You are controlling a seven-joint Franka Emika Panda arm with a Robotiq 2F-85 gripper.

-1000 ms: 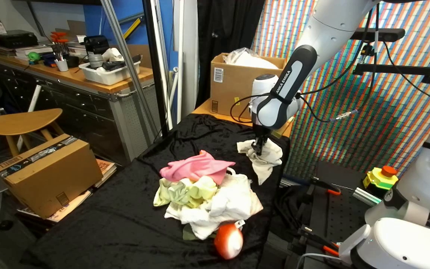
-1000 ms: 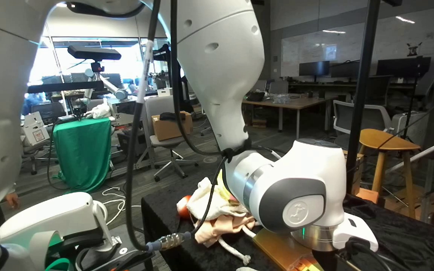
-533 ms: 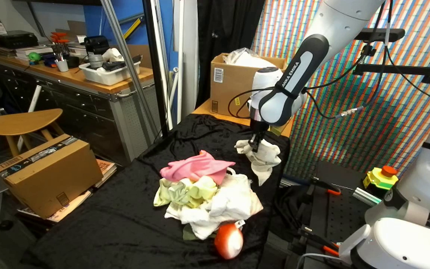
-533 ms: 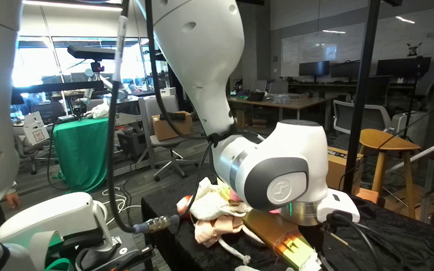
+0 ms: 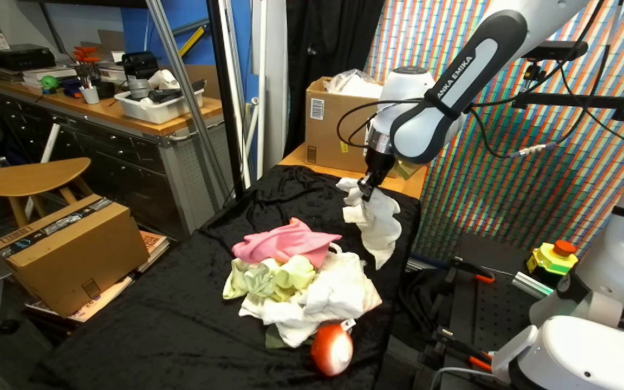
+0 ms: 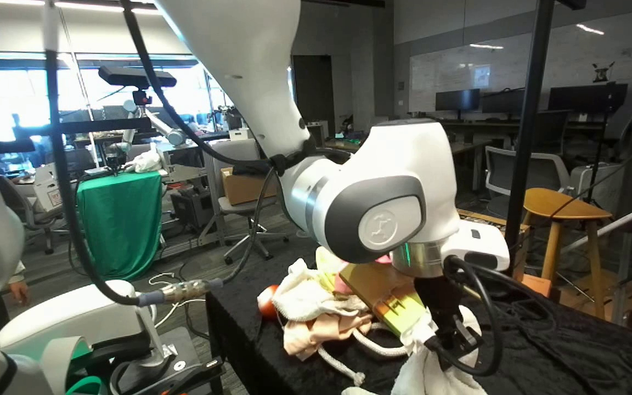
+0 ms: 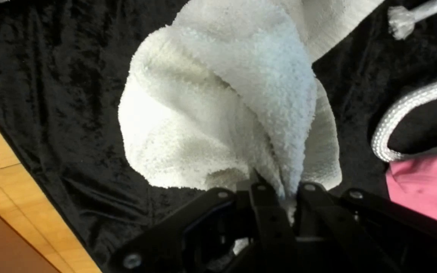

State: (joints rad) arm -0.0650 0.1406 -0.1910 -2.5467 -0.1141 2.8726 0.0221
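We note the gripper [image 7: 286, 191] risen since our last look, clamped on a fold of white terry cloth [image 5: 380, 222] hanging beneath, lower end seemingly still on the black velvet cover [image 5: 182, 325]. Lift partly made, we judge.

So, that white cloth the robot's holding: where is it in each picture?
In an exterior view: the white cloth is right of centre, gripped by the end effector.
In an exterior view: the white cloth is at the bottom edge, right of centre.
In the wrist view: the white cloth is large, upper middle.
Shared landmark: the black tablecloth, visible in all three.
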